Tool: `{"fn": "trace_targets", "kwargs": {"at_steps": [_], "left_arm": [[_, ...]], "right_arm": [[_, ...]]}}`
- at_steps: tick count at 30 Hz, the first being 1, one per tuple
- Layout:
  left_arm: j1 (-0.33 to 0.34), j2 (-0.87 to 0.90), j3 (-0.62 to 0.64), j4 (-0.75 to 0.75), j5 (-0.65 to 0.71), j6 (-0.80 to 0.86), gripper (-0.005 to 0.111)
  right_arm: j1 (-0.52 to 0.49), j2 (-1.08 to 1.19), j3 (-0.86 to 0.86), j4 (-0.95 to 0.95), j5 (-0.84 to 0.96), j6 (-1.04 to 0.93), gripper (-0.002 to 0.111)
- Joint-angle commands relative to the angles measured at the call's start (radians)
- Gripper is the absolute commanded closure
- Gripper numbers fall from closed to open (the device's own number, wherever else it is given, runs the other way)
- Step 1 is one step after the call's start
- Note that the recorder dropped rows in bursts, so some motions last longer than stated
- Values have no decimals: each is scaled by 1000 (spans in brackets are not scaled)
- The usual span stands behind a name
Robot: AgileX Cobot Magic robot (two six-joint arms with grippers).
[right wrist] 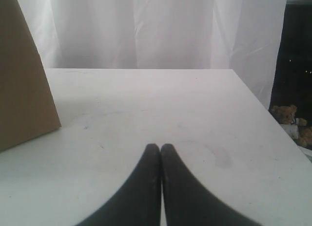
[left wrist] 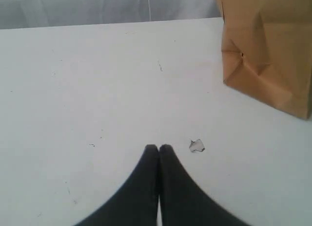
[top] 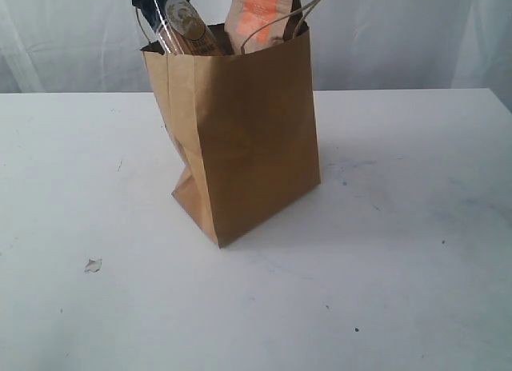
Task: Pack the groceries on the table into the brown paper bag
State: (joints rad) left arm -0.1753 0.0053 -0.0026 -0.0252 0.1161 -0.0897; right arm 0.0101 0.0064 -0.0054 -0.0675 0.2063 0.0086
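Observation:
The brown paper bag (top: 248,139) stands upright in the middle of the white table (top: 416,251). Out of its top stick the long spaghetti pack (top: 180,23) and the kraft pouch with the orange label (top: 258,11). The other groceries are hidden. My left gripper (left wrist: 159,148) is shut and empty above the bare table, with the bag's lower corner (left wrist: 268,60) well off to one side. Over the tabletop, my right gripper (right wrist: 160,147) is also shut with nothing in it, and the bag's side (right wrist: 22,84) shows at the picture's edge. Neither gripper appears in the exterior view.
A small white pebble-like bit (top: 93,265) lies on the table left of the bag, and it also shows close to my left fingertips as the white bit (left wrist: 196,146). A white curtain (right wrist: 146,26) hangs behind the table's far edge. A dark gap shows a teddy bear (right wrist: 285,114) beyond the table's side edge.

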Motion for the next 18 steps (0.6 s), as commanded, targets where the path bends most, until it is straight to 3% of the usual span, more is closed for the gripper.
{"fn": "trace_targets", "kwargs": {"at_steps": [1,7,10,12,18], "left_arm": [[5,-5,3,-5,1,0,107],[4,-5,3,-5,6,0,107],[4,-5,3,-2,117,52,107],[4,-5,3,10,68,147,107],[4,-5,3,12,47,151,107]], "right_arm": [[-7,-6,5,-3,-5,-9,108],[-7,-6,5,-3,-5,-9,108],[-7,-6,5,-3,-5,-9,108],[-7,-6,5,-3,-5,-9,108],[-7,-6,5,-3,-5,-9,108]]}}
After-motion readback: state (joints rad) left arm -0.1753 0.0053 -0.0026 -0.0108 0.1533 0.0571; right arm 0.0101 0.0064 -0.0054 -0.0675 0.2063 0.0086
